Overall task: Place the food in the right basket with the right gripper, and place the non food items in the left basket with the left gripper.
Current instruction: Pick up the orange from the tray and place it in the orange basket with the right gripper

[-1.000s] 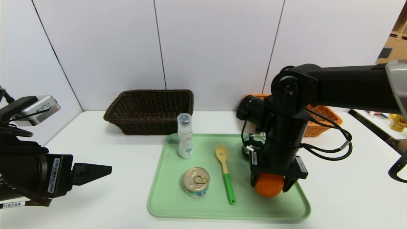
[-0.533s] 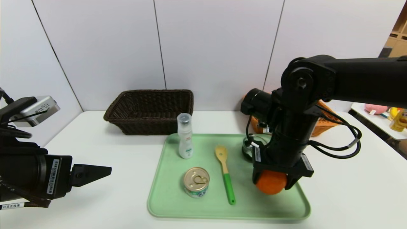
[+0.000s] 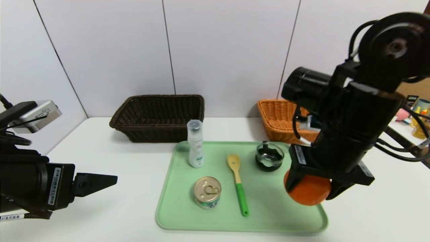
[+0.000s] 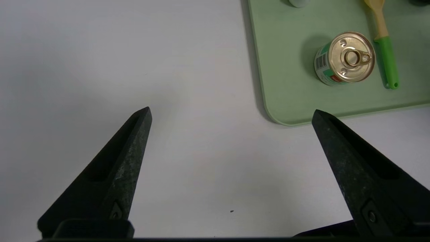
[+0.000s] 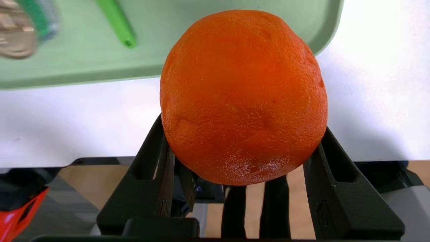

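Gripping the orange fruit (image 5: 243,97) between both fingers, my right pincer (image 3: 310,193) holds it above the right end of the green tray (image 3: 268,218). Left of it on the tray are the glass dish (image 3: 269,156), the pasta spoon (image 3: 239,183) with its green handle, the tin can (image 3: 207,192) and, behind the can, the white bottle (image 3: 196,144). Beyond the tray on the white bench (image 3: 100,215), the dark brown basket (image 3: 158,117) sits left, the orange-tan basket (image 3: 278,117) right. My left pincer (image 4: 231,109), released, hangs over the bench left of the tray.
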